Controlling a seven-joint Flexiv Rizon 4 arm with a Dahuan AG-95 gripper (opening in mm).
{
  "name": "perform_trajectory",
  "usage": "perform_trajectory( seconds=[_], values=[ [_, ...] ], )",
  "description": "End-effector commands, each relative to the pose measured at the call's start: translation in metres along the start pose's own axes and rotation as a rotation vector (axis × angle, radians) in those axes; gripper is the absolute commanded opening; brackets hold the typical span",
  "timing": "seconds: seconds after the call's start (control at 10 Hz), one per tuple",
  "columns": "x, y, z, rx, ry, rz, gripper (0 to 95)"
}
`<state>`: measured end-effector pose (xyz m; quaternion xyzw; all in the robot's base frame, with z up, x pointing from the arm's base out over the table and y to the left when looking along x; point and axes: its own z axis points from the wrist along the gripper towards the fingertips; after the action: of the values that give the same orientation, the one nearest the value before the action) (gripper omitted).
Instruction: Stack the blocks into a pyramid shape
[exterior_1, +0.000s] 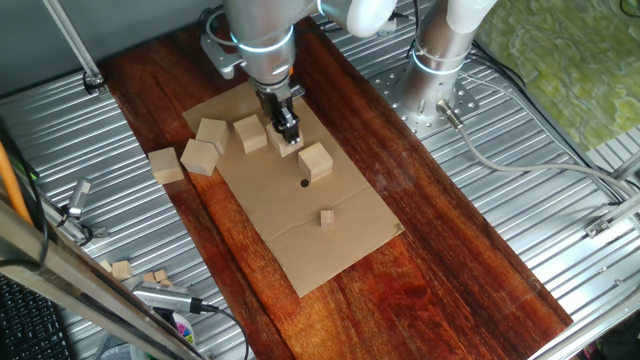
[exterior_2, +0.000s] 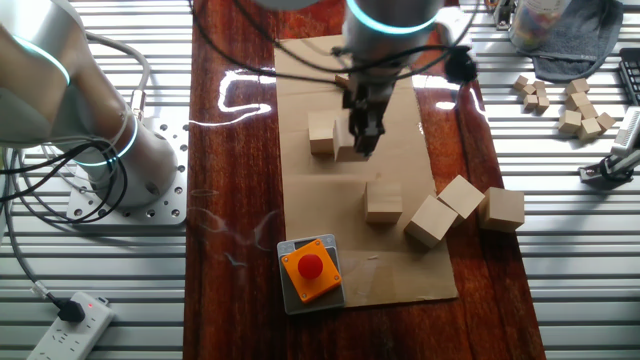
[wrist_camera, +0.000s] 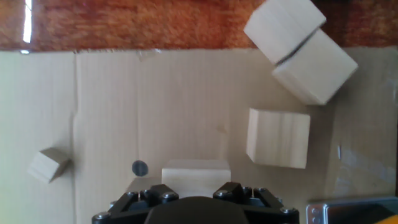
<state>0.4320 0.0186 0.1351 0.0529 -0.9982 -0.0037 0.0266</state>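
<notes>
Gripper (exterior_1: 288, 135) over cardboard (exterior_1: 340, 235), six blocks (exterior_1: 316, 160)

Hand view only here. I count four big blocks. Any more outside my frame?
Observer: Yes. A fifth block sits on the wooden tabletop, past the tilted pair.
Operator: Anything stacked?
Observer: No, every block but one rests at table level. The gripper is up with a sixth block, close beside a neighbour block.
Operator: Is it gripped?
Observer: Yes, though the fingers cover the contact in both fixed views.
</notes>
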Motion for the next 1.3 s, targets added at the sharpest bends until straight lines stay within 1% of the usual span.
perform_trajectory(
  seconds=[0.1,0.3,0.4,0.5,0.6,0.7,0.8,0.9,1.2,1.3],
  values=[
    [-0.003,0.004,-0.005,0.0,0.004,0.004,0.0],
    [-0.009,0.01,-0.01,0.0,-0.001,0.008,0.0],
    [-0.012,0.013,-0.012,0.001,0.0,0.014,0.0],
    [-0.016,0.017,-0.013,0.003,0.002,0.022,0.0],
    [-0.017,0.018,-0.012,0.004,0.001,0.023,0.0],
    [-0.019,0.022,-0.011,0.001,-0.013,0.022,0.0],
    [-0.021,0.026,-0.01,0.002,-0.015,0.026,0.0],
    [-0.022,0.032,-0.009,0.002,-0.026,0.03,0.0],
    [-0.024,0.043,-0.008,0.006,-0.072,0.033,0.0],
    [-0.024,0.046,-0.006,0.009,-0.082,0.044,0.0]
  ],
)
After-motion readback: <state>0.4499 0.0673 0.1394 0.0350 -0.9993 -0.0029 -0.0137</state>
